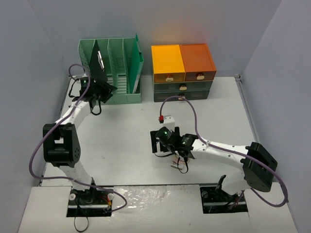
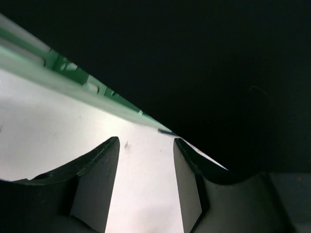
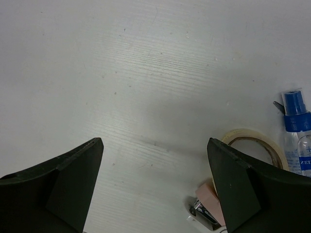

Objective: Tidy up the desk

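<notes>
The desk is a wide off-white tabletop. My left gripper is at the front left of a mint-green file rack, just below a black flat board standing at the rack's left end. In the left wrist view the left gripper is open, with only the pale desk between its fingers and the black board beyond the right finger. My right gripper hovers wide open over the mid desk. The right gripper holds nothing. A tape roll, a pink stapler and a blue-capped bottle lie beside its right finger.
An orange-and-dark-grey drawer unit stands at the back, right of the rack. A small item lies in front of the right gripper. Walls close in on both sides.
</notes>
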